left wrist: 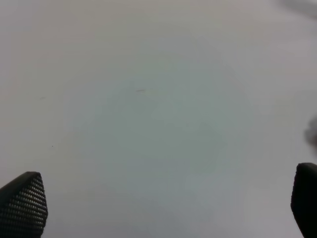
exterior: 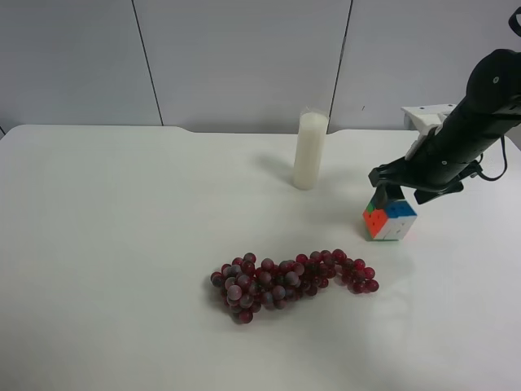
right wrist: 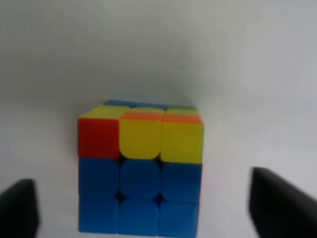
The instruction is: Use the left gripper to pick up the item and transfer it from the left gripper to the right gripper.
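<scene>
Right wrist view: right gripper point(right wrist: 143, 208) fingers wide apart around puzzle cube point(right wrist: 141, 171), not touching. Left gripper point(left wrist: 168, 208) fingers apart over bare table point(left wrist: 148, 99); cube hidden there. High view adds grapes point(exterior: 289, 281), candle point(exterior: 309, 151).

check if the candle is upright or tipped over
Upright: the white candle stands on its base on the table, apart from the grapes and cube.

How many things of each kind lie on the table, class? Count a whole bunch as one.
Puzzle cube: 1
Bunch of red grapes: 1
White candle: 1
Total: 3
</scene>
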`<state>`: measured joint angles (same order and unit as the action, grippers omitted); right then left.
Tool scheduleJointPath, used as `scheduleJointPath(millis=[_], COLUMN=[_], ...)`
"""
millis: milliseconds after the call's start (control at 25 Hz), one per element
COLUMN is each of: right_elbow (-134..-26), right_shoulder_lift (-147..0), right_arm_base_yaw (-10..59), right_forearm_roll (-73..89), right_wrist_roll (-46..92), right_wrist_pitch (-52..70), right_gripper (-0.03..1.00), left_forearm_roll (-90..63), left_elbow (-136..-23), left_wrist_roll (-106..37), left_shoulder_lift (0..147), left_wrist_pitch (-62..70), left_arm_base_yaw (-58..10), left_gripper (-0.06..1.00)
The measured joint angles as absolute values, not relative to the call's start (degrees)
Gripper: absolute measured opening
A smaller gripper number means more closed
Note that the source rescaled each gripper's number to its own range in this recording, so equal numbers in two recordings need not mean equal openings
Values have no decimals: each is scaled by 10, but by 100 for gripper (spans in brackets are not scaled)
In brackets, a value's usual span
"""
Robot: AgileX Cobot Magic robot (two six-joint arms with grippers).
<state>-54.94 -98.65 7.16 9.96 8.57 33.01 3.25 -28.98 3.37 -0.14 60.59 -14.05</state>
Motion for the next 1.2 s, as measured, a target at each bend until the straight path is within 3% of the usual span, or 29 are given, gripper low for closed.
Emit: scheduleJointPath(millis=[40, 80, 200, 400, 760, 1200], right_elbow=[-549, -549, -550, -550, -550, -491], right_shoulder_lift=[-987, -987, -983, -924, -736, -459], right_arm_base_yaw=[72, 72, 72, 72, 71, 71], right_forearm_roll=[100, 100, 97, 80, 81, 82], right_wrist_roll=[82, 78, 76, 76, 80, 78], right_wrist_pitch=[331, 331, 347, 414, 676, 693], right_gripper=[77, 86, 97, 100, 100, 100], left_forearm_roll=[32, 32, 32, 32, 32, 32], left_elbow=[-290, -290, -290, -290, -290, -290], left_wrist_roll=[34, 34, 34, 34, 34, 34], left_shoulder_lift=[-1, -1, -1, -1, -1, -1], left_wrist_pitch=[606, 606, 606, 606, 606, 606], left_arm_base_yaw=[-140, -140, -140, -140, -140, -140], left_gripper=[100, 100, 100, 100, 100, 100])
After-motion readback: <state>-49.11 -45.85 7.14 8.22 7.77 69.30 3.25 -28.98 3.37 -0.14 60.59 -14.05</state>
